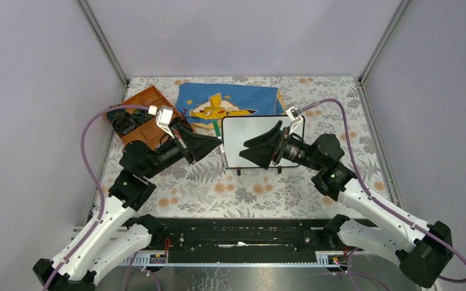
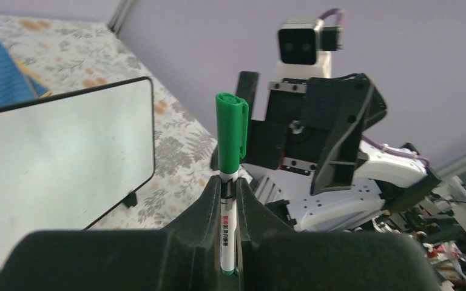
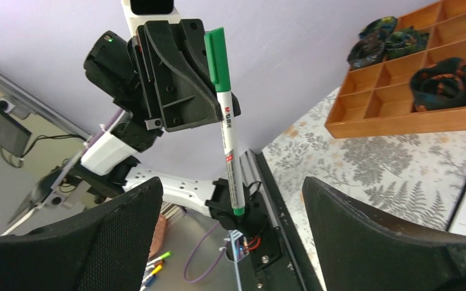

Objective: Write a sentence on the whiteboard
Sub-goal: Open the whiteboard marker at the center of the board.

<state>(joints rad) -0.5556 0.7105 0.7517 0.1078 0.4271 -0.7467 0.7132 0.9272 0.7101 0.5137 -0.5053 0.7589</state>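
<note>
Top external view: the whiteboard (image 1: 236, 136) sits mid-tabletop (image 1: 218, 188), its face plain white, with bare floral room at its 6 o'clock. A cloth (image 1: 230, 100) lies just behind at 12 and a tray (image 1: 151, 100) at 10. The left claw (image 1: 209, 144), at the board's 9 o'clock edge, pinches a capped green marker (image 2: 230, 139), hard to make out from above. The right claw (image 1: 258, 148), spread wide, hides the board's right half. The right wrist view shows only a sliver of board.
</note>
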